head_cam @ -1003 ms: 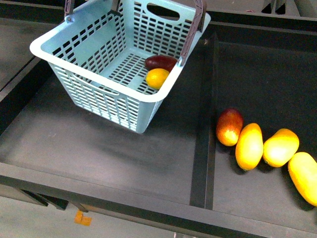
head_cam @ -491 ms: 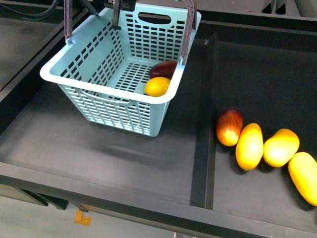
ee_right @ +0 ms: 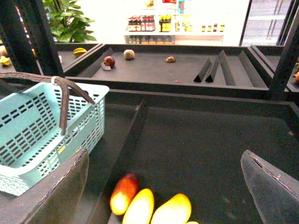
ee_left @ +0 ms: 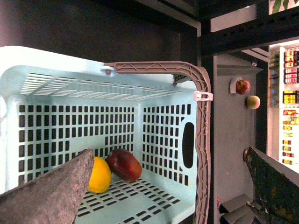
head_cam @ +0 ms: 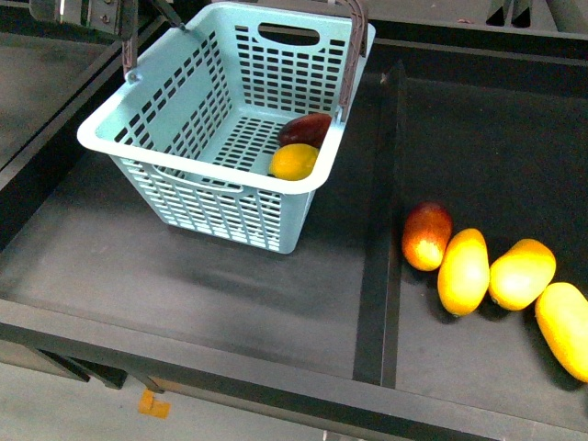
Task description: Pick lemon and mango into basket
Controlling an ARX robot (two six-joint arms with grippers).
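While left gripper (ee_left: 159,186) hangs off basket's back-left side, fingers spread wide and empty, lemon (head_cam: 293,161) touches mango (head_cam: 305,130) at its 1 o'clock; right gripper (ee_right: 163,186) likewise wide, empty.

4 fruits (head_cam: 462,272) beside divider (head_cam: 378,230)

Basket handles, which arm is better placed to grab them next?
Left. Its wrist view looks into the basket at a slant, at the lemon and mango. The right wrist view sees it off to one side.
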